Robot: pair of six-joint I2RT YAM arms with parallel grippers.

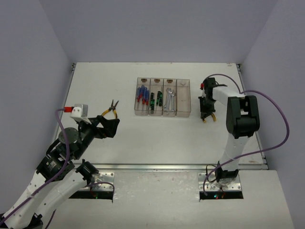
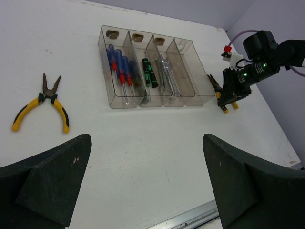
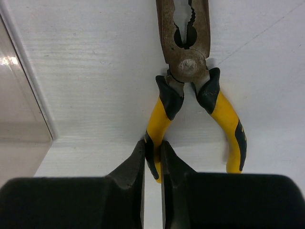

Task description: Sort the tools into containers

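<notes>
The containers (image 1: 162,113) (image 2: 116,105) stand in a row at mid-table. They hold blue-handled screwdrivers (image 2: 119,64), black-and-green screwdrivers (image 2: 149,72) and silver wrenches (image 2: 167,74); the rightmost bin (image 2: 193,71) holds nothing. One pair of yellow-handled pliers (image 1: 113,109) (image 2: 45,98) lies flat to the left of the bins. My left gripper (image 1: 108,125) (image 2: 147,138) hovers open near it with nothing between its fingers. A second pair of pliers (image 3: 188,67) (image 2: 215,86) lies just right of the bins. My right gripper (image 1: 206,113) (image 3: 152,145) is shut on its left handle.
The right arm's purple cable (image 1: 279,119) loops along the right side of the table. A metal rail (image 1: 157,167) marks the table's near edge. White walls enclose the back and sides.
</notes>
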